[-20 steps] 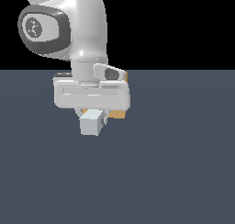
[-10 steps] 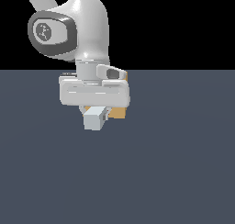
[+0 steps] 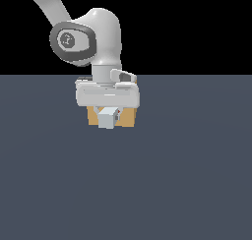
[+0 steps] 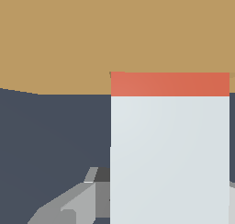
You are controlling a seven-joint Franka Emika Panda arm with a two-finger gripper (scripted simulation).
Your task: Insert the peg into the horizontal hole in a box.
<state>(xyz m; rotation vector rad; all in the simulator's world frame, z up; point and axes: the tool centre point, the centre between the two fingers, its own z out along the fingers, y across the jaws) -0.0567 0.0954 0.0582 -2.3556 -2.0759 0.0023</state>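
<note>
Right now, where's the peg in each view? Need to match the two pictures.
Exterior view: the peg shows as a pale grey end just under the tool, in front of the box.
Wrist view: the peg fills the foreground, its orange-red end at the box.
Shared landmark: the tan box.

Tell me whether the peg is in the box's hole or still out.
Still out, apparently: the whole of the grey-white peg's orange-red end shows at the tan box; the hole itself is hidden.
</note>
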